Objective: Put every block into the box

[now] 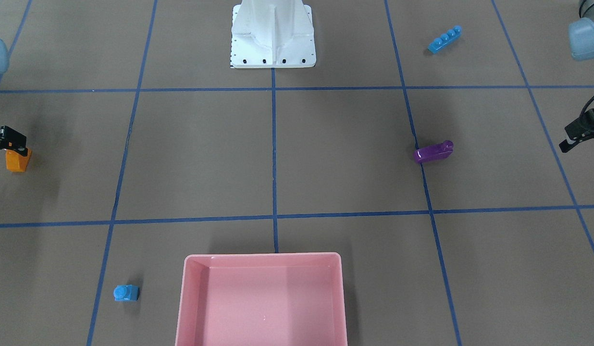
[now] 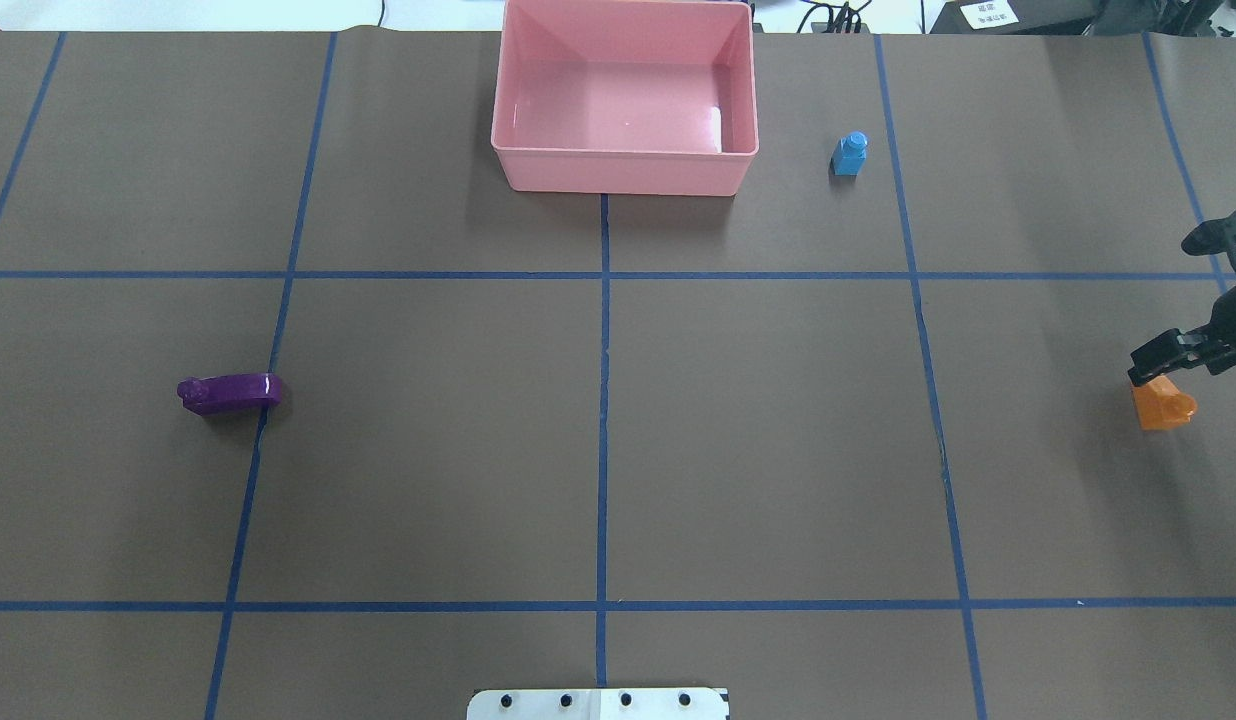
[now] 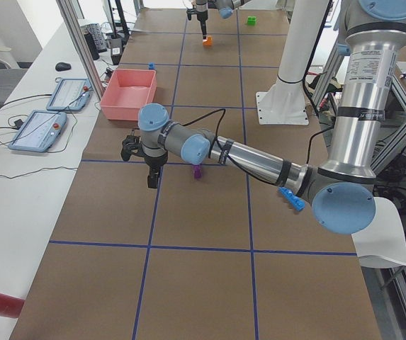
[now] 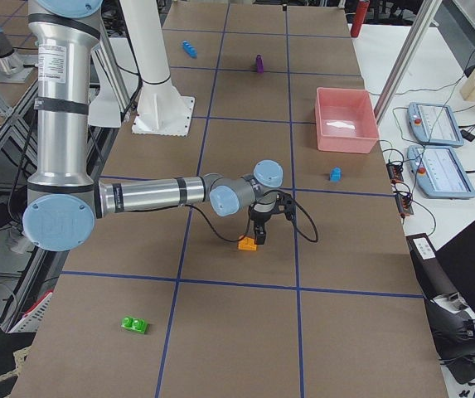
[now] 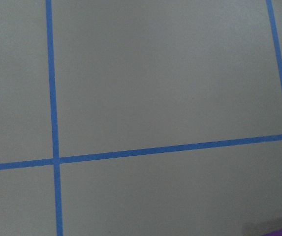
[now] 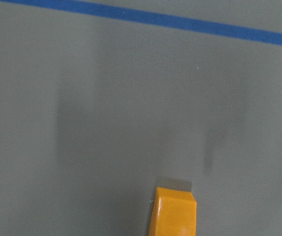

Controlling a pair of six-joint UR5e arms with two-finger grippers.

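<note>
From across the table, the pink box (image 1: 187, 307) sits at the table's edge opposite the robot's white base (image 1: 273, 36), and every brick I can see lies outside it. The small blue brick (image 1: 126, 292) stands near the box on the robot's right. Farther out that way and nearer the robot than the box is, the orange brick (image 1: 18, 162) lies with the right gripper (image 1: 16, 146) directly over it. Its jaws are parted. The purple brick (image 1: 434, 152) lies on the box's other side, well apart from it. The long blue brick (image 1: 444, 39) is farther still, up by the base. The left gripper (image 1: 578, 134) hangs beyond the purple brick from the box, and its jaws are parted too.

Overhead, the right gripper's tip overlaps the orange brick's box-side end.

From the left end, the green brick (image 3: 251, 20) shows far beyond the box, past the orange one.

From the right end, the green brick is nearest me, well apart from the box.

The left wrist camera sees blue tape lines (image 5: 131, 152) and a purple sliver at the bottom corner.

The right wrist camera shows the orange brick at the bottom edge.
</note>
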